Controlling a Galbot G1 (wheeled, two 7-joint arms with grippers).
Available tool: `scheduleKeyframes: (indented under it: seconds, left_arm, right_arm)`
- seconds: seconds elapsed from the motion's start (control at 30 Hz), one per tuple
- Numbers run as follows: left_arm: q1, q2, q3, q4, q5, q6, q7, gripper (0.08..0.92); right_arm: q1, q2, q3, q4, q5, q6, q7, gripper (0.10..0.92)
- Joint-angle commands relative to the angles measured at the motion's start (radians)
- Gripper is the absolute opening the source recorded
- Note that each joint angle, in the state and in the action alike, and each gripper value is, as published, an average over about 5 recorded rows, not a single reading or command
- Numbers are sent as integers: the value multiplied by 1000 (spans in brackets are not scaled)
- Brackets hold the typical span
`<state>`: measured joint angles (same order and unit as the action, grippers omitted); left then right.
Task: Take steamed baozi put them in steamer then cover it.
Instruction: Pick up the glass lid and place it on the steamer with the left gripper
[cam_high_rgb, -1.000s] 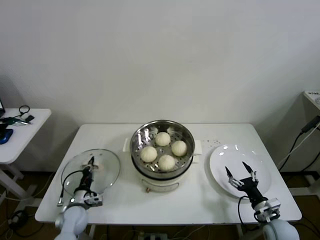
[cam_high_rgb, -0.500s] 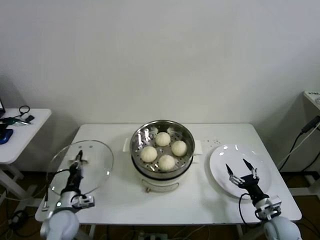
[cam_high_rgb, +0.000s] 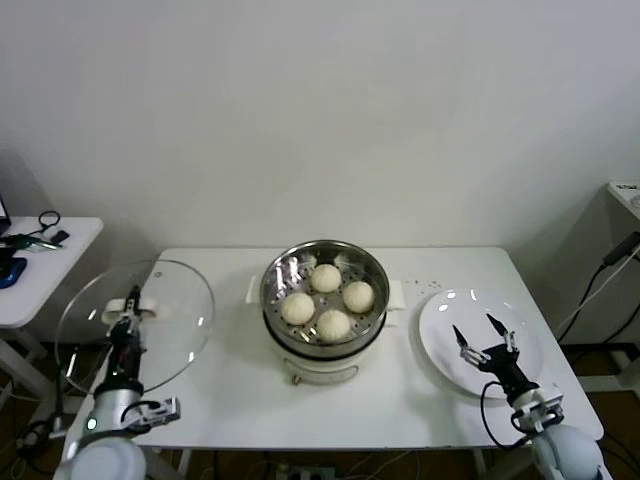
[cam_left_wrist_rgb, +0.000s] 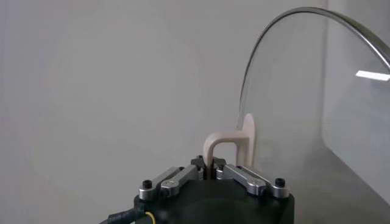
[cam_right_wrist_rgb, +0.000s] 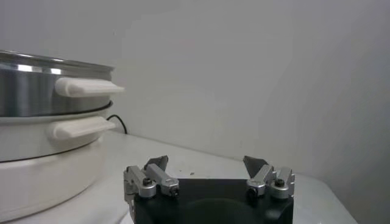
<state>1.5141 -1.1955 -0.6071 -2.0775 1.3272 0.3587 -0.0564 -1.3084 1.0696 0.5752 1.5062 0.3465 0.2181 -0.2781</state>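
Observation:
Four cream-white baozi (cam_high_rgb: 325, 297) lie on the perforated tray inside the steel steamer (cam_high_rgb: 279, 281), which stands on its white base at the table's middle. My left gripper (cam_high_rgb: 131, 301) is shut on the white handle (cam_left_wrist_rgb: 226, 145) of the clear glass cover (cam_high_rgb: 170, 312) and holds it lifted and tilted off the table's left end. In the left wrist view the glass (cam_left_wrist_rgb: 341, 103) stands upright. My right gripper (cam_high_rgb: 477, 333) is open and empty above the white plate (cam_high_rgb: 445, 318). The steamer's side (cam_right_wrist_rgb: 36, 85) shows in the right wrist view.
A small side table (cam_high_rgb: 50, 262) with tools stands at the far left. A cable (cam_high_rgb: 595, 285) hangs at the right beyond the table. A wall rises behind the table.
My left gripper has lifted the cover off the table and carried it left and up, tilting it more upright. The right gripper has barely moved.

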Motion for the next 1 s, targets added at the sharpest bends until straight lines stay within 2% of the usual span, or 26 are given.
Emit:
scheduleKeyframes:
  seconds: [0.03, 0.23, 0.3, 0.4, 0.5, 0.73, 1.0]
  left_arm:
    - [-163, 162, 327, -136, 30, 263, 118, 149]
    - [-453, 182, 574, -123, 73, 380, 371, 149]
    - [-529, 176, 634, -113, 80, 409, 430, 149]
    - [-613, 136, 710, -80, 112, 426, 486, 149]
    - [-658, 65, 767, -41, 177, 427, 532, 149]
    - [-708, -95, 867, 54, 293, 427, 585, 149]
    - [-672, -275, 800, 213, 332, 427, 515, 149]
  right_arm:
    - [43, -10, -25, -35, -3, -4, 2, 823]
    - [64, -3, -25, -65, -11, -3, 4, 823]
    - [65, -3, -19, -74, -12, 0, 3, 823]
    - [64, -1, -10, -84, -13, 4, 1, 823]
    - [63, 2, 0, -91, -16, 5, 1, 823]
    - [54, 7, 22, -94, -23, 4, 1, 823]
    - [47, 9, 38, -100, -25, 9, -1, 823]
